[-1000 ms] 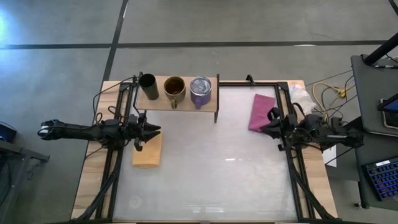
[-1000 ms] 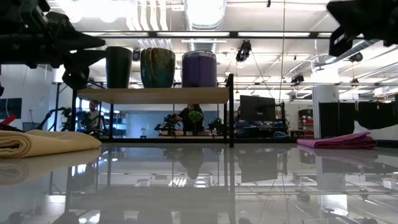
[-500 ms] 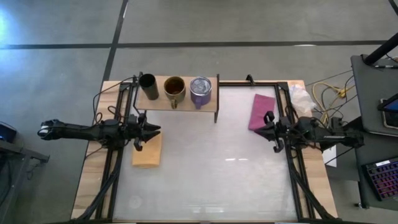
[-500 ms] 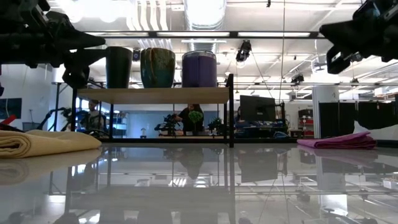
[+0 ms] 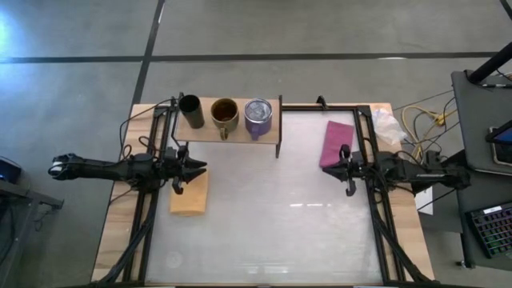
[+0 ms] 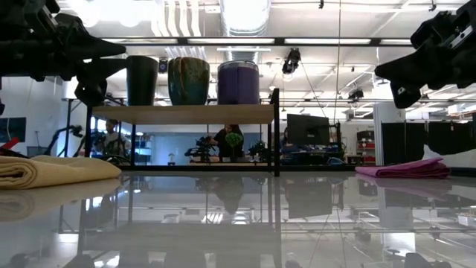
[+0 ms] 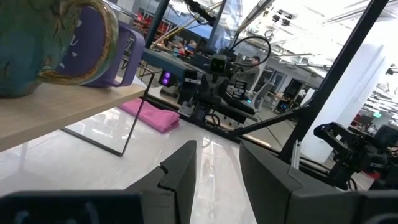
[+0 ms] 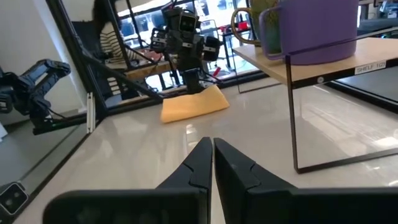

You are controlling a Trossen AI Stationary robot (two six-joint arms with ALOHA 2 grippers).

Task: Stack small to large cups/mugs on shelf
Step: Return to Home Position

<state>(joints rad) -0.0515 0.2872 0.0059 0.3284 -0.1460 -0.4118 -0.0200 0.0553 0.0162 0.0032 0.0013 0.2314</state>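
Light-wood, black-legged shelf [image 5: 202, 134] holds all three cups [image 5: 225, 112]; parted, empty left claw [image 5: 202, 166] hangs nearer than closed, empty right claw [image 5: 341, 168].

Straight down from high above onto the whole table [image 5: 280, 200]; level from table-top height toward the shelf [image 6: 182, 114] and the room behind. From each wrist, low and close over the table, facing inward, with the shelf in all four.

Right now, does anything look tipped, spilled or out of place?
Nothing stands out. The black cup, tan mug and purple tumbler stand upright in a row on the shelf; the yellow cloth and magenta cloth lie on the table. The left gripper and right gripper hang clear of the shelf.
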